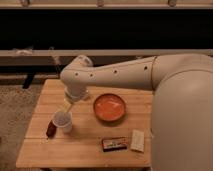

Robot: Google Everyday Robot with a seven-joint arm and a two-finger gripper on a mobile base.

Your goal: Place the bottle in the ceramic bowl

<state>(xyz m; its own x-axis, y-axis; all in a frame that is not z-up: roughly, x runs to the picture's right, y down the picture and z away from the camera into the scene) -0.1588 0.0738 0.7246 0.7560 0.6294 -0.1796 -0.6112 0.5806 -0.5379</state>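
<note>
The ceramic bowl (109, 107) is a shallow orange-red dish with a darker rim, standing near the middle of the wooden table (85, 150). My arm reaches in from the right, and its wrist hangs over the table's left part. The gripper (70, 101) points down below the wrist, left of the bowl and just above a white paper cup (62, 121). A slim pale cream and yellowish shape (67, 106) shows at the gripper's tip. I cannot tell whether it is one of the fingers or something held, or whether the gripper is open.
A small dark red-brown item (51, 129) lies left of the cup. A dark flat packet (114, 144) and a pale packet (137, 140) lie near the front edge. A rail and dark wall run behind the table. My arm's bulk covers the table's right side.
</note>
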